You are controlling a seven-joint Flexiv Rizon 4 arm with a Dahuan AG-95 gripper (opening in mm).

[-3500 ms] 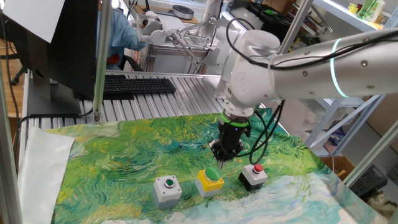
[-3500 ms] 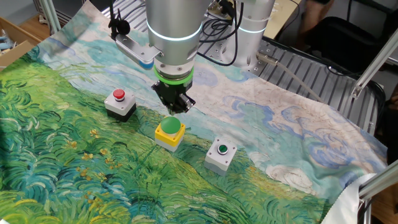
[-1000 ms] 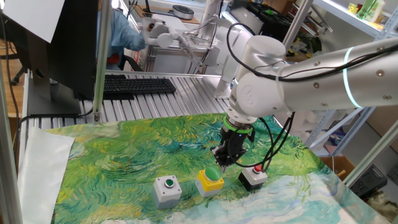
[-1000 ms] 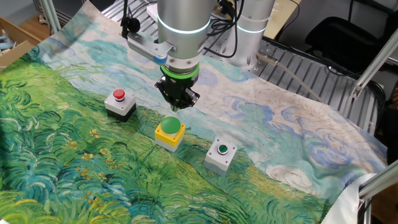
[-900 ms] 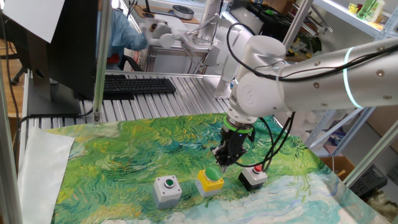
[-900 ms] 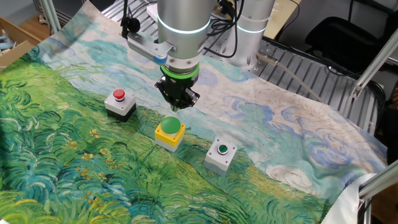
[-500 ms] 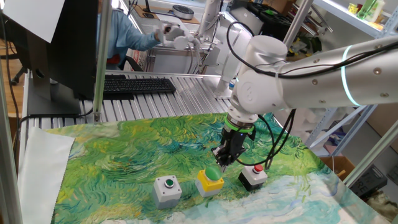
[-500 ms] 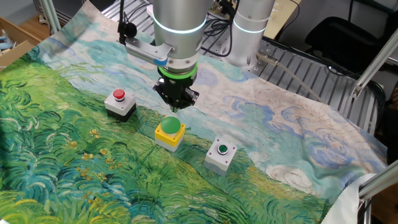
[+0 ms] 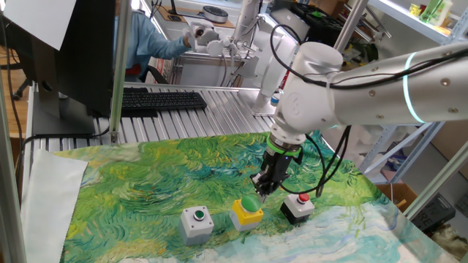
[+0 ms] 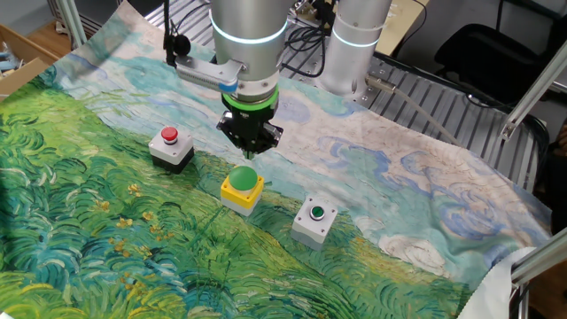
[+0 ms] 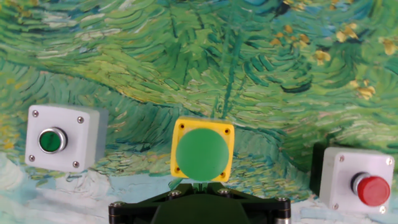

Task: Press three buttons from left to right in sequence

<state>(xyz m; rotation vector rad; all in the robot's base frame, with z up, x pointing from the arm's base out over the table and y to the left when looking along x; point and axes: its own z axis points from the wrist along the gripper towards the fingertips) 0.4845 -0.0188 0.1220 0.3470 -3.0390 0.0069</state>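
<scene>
Three button boxes stand in a row on the painted cloth. The grey box with a small green button (image 9: 196, 216) (image 10: 315, 215) (image 11: 59, 140) is at the left in the hand view. The yellow box with a large green dome (image 9: 247, 207) (image 10: 242, 183) (image 11: 202, 151) is in the middle. The black box with a red button (image 9: 300, 201) (image 10: 169, 139) (image 11: 359, 183) is at the right. My gripper (image 9: 260, 191) (image 10: 250, 152) (image 11: 198, 185) is shut with nothing in it. It hovers a little above and behind the green dome, not touching it.
A green and blue painted cloth (image 10: 106, 257) covers the table. Behind it in one fixed view are a keyboard (image 9: 161, 100), a monitor (image 9: 66, 51), metal frame posts (image 9: 121, 69) and a person in blue (image 9: 146, 36). A cardboard box (image 10: 18, 53) sits at the cloth's edge.
My gripper stays shut and hovering over the yellow box, almost still. The arm's upper links have turned slightly. The person's hand behind has moved.
</scene>
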